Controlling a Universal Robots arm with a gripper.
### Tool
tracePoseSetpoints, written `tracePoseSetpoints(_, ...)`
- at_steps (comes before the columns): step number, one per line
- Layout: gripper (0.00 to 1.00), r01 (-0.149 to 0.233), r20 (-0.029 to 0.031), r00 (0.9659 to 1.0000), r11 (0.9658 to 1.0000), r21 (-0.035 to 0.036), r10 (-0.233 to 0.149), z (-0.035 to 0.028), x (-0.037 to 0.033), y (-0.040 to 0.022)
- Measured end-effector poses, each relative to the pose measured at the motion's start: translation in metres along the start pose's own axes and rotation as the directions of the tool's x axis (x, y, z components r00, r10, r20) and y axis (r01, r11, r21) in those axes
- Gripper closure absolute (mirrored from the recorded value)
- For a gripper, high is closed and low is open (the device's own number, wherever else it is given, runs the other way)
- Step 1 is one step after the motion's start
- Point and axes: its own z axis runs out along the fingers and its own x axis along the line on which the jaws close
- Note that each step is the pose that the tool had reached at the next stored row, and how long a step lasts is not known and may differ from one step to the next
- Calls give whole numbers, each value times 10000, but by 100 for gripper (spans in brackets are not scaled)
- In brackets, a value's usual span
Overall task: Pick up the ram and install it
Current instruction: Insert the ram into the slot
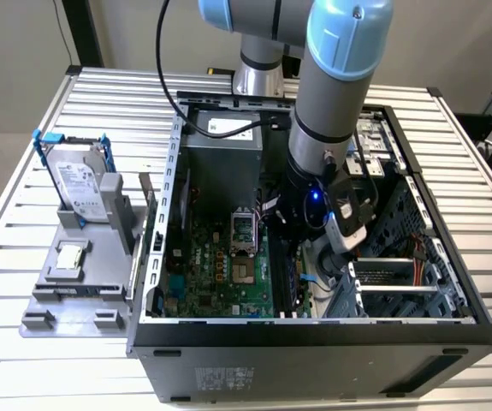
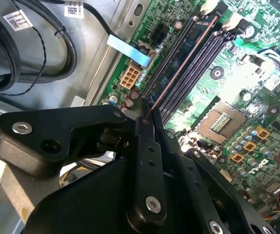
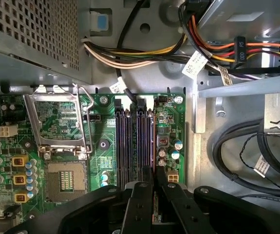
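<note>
My claw (image 2: 147, 114) is down inside the open computer case (image 1: 314, 330), fingers (image 3: 140, 195) pinched together on the ram (image 2: 178, 63). The stick stands on edge, seen thin, over the motherboard (image 3: 105, 146) and in line with its black slots (image 3: 130, 141), nearest the outermost one

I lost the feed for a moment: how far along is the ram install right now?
Done: the ram is picked up and carried into the open computer case. In hand: the gripper is shut on the stick near its middle, holding it edge-down along the black memory slots beside the empty CPU socket. Left: whether it is fully seated cannot be told; the white slot latches look open.
</note>
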Motion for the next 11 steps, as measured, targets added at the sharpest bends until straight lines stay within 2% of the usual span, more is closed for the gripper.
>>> tracePoseSetpoints(11, 100, 45, -12, 10000, 10000, 2, -45, 33, 0, 0)
